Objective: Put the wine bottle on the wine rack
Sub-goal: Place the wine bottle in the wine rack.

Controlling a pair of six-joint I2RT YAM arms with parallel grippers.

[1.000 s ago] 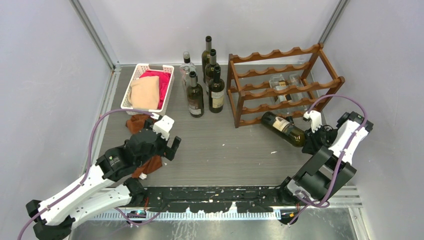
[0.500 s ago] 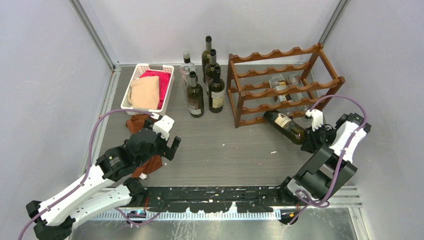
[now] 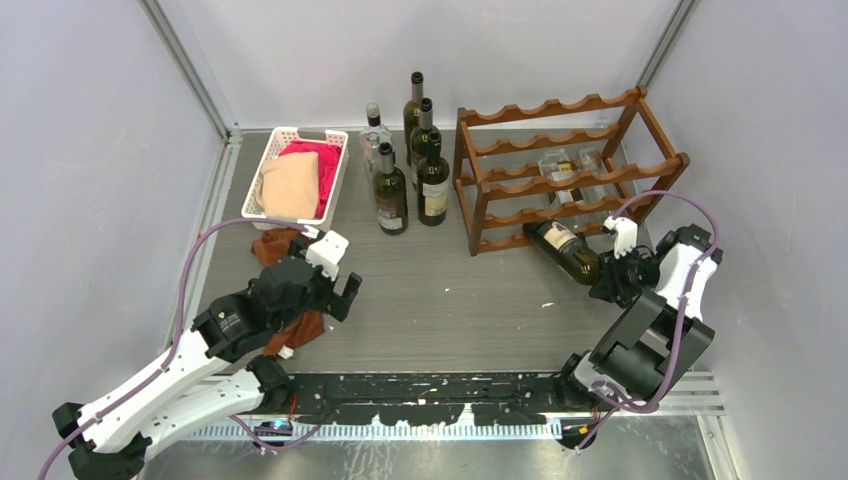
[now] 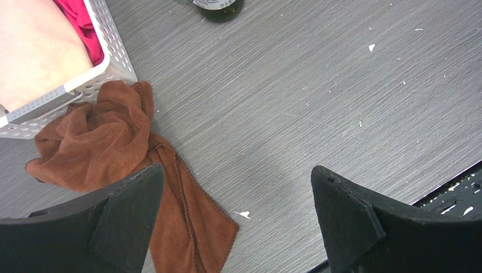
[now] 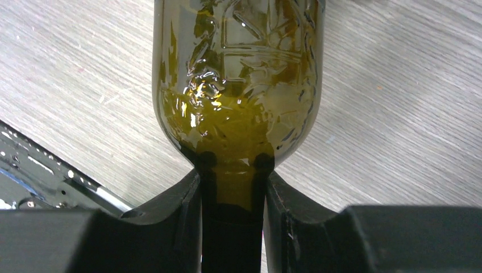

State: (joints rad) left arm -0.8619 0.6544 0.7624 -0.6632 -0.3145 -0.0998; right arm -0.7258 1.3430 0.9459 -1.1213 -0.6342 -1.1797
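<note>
One wine bottle (image 3: 562, 248) (neck clenched in right gripper (image 5: 233, 181)) has slid nearer the wine rack (image 3: 560, 180), almost slotting; left gripper (image 3: 338, 292) gapes.

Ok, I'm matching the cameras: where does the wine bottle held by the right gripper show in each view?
Top external: the wine bottle is right of centre, just in front of the wine rack, neck in the right gripper.
Left wrist: not in it; the base at the top edge belongs to a standing bottle.
Right wrist: top centre, neck between the fingers.
Shared: the grey table.
</note>
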